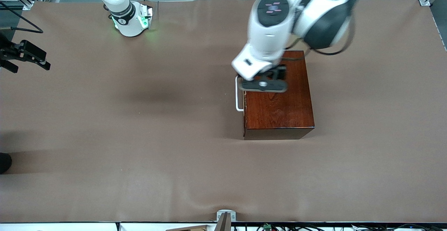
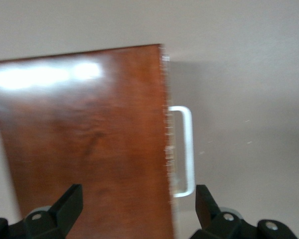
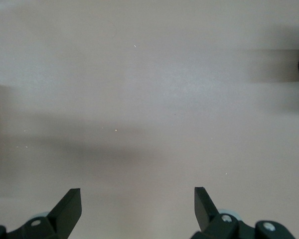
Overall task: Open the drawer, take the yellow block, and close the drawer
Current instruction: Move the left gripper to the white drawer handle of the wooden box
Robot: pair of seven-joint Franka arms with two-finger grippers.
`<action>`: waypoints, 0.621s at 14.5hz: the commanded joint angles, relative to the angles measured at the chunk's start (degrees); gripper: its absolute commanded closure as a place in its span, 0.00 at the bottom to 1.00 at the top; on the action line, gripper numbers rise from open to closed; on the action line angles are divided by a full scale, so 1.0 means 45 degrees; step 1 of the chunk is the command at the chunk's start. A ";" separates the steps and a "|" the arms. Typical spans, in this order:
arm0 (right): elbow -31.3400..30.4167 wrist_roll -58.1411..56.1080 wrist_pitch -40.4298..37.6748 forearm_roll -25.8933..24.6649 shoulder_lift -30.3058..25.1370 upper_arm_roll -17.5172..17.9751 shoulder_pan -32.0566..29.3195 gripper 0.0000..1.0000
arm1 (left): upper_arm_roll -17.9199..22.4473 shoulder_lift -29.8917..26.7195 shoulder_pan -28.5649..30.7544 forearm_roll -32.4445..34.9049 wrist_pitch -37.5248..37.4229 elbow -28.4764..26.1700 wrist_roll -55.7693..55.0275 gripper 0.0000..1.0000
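Observation:
The dark reddish-brown wooden box (image 1: 279, 109) stands on the table toward the left arm's end. Its drawer is pushed in, and only the white U-shaped handle (image 1: 238, 95) shows, on the side facing the right arm's end. My left gripper (image 1: 270, 79) is open and empty, hovering over the box top close to the handle edge. In the left wrist view its fingers (image 2: 70, 201) straddle the box top (image 2: 84, 139) and the handle (image 2: 187, 149). The yellow block is hidden. My right gripper (image 1: 24, 54) is open and empty and waits over the table's edge at the right arm's end (image 3: 137, 201).
The table is covered with a brown cloth (image 1: 139, 136). A dark round thing (image 1: 4, 163) sits at the table edge at the right arm's end. A small metal bracket (image 1: 226, 217) stands at the edge nearest the front camera.

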 commanded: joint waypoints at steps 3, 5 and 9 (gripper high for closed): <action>0.0243 -0.0191 -0.0130 -0.0145 0.0107 0.0134 -0.0294 0.00 | 0.0542 0.1855 -0.1832 0.0359 0.1141 0.1247 -0.2532 0.00; 0.0224 -0.0152 -0.0110 -0.0145 0.0127 0.0134 -0.0216 0.00 | 0.1788 0.2383 -0.3061 0.0359 0.1417 0.1248 -0.2809 0.00; 0.0204 -0.0074 -0.0110 -0.0126 0.0127 0.0134 -0.0118 0.00 | 0.3727 0.3184 -0.4844 0.0359 0.1437 0.1209 -0.2849 0.00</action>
